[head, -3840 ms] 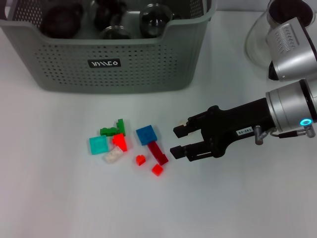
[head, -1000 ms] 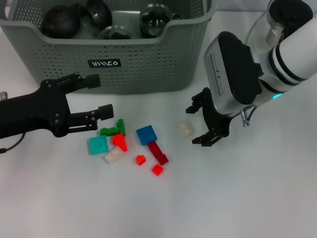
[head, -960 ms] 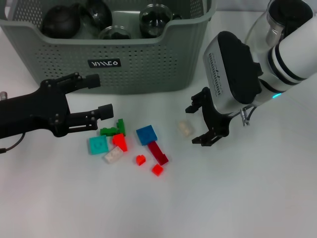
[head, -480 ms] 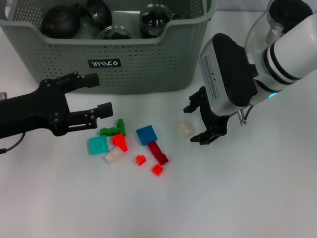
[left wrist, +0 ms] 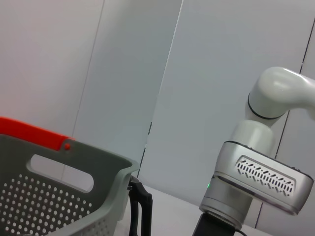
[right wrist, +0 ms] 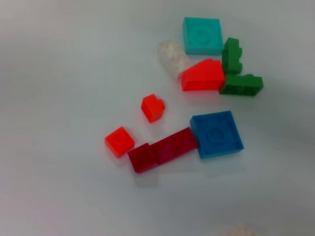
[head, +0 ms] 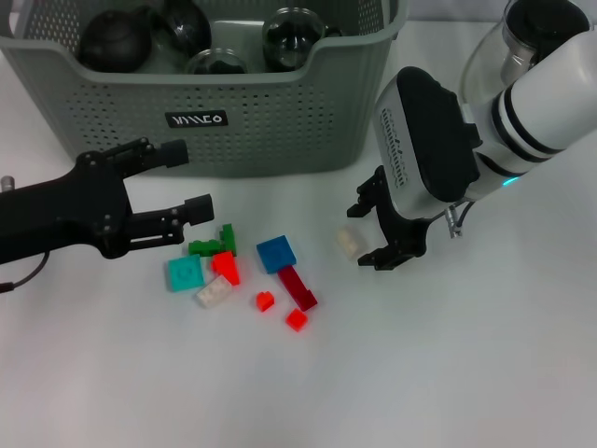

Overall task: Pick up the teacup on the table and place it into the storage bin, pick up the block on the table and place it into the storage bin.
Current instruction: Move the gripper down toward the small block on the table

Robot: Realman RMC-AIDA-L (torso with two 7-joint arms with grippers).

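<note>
Right gripper (head: 376, 228) hung with fingers spread apart beside a small cream block (head: 347, 242) on the white table (head: 448, 373), not touching it. Left gripper (head: 191, 182) also held open, in front of the storage bin (head: 205, 117), near the coloured blocks (head: 244, 271). Dark round teaware (head: 126, 37) lay inside the bin.

Left arm: we reach it in from our left side, black forearm lying low and level.
Left gripper (head: 191, 179): we hold its two black fingers spread apart, pointing toward our right.
Right arm: we bend it down from our right, its white and black wrist tilted.
Right gripper (head: 371, 226): we hold it pointing downward, fingers parted, nothing between them.
</note>
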